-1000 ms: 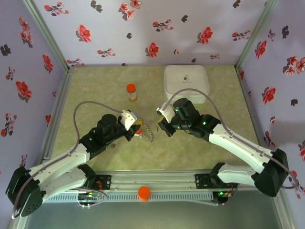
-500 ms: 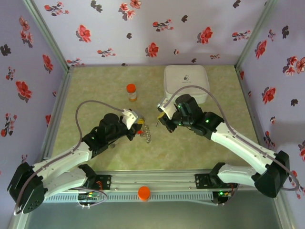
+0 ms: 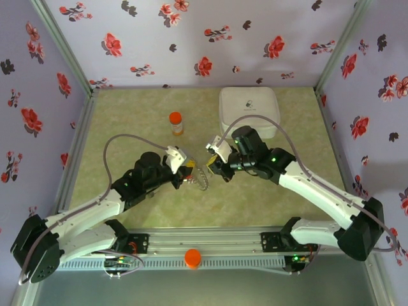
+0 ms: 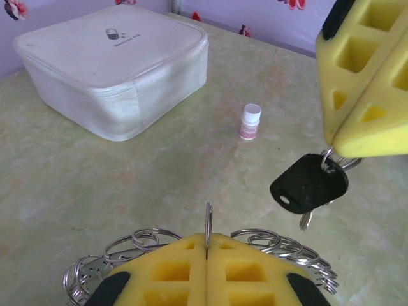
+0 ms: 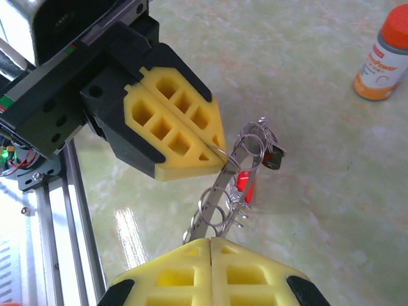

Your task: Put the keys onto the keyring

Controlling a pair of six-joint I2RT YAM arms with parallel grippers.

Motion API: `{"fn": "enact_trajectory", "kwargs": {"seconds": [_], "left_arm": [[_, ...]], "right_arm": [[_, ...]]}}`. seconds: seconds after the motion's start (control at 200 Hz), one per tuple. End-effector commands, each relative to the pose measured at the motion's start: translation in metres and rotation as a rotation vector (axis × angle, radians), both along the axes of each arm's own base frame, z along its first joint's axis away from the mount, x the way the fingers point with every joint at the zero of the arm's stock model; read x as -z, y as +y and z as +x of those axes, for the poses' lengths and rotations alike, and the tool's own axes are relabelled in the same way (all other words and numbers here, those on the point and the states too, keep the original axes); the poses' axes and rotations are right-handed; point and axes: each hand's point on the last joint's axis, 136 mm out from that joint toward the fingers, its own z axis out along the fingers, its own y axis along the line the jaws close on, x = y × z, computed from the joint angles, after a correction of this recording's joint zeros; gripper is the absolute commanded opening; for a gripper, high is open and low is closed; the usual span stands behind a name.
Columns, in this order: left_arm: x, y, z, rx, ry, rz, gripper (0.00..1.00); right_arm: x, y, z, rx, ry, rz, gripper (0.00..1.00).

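Against the view half a second ago, I see the right gripper (image 4: 333, 141) closer to the left gripper (image 4: 207, 237), mid-table. The right fingers clamp the loop of the black key (image 4: 310, 185). The left fingers pinch the keyring (image 4: 280, 245). The white case (image 3: 248, 108) and orange bottle (image 3: 176, 123) stand well beyond, and the table (image 3: 121, 127) is bare to the left.

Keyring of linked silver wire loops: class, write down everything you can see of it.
The keyring of linked silver wire loops is a flexible chain of many thin, shiny metal rings. The left hand is shut on one loop, upright between its yellow foam pads; the rest fans out to both sides. A red-headed key hangs among the loops. The right hand, shut on the small ring of a black-headed key, is close by; whether it touches the chain is unclear.
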Motion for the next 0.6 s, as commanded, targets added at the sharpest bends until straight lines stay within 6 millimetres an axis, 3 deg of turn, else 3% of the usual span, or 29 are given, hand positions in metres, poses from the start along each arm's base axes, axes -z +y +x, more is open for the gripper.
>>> {"fn": "enact_trajectory", "kwargs": {"seconds": [0.0, 0.305, 0.595], "left_arm": [[-0.028, -0.014, -0.005, 0.061, -0.035, -0.080, 0.00], [-0.027, -0.017, -0.012, 0.100, -0.030, -0.079, 0.00], [-0.026, -0.019, -0.013, 0.103, -0.019, -0.077, 0.00]], "right_arm": [[-0.018, 0.011, 0.005, -0.023, -0.019, 0.056, 0.00], [-0.005, 0.017, 0.016, -0.002, -0.063, 0.007, 0.00], [-0.004, 0.028, 0.007, -0.052, -0.074, 0.042, 0.00]]}}
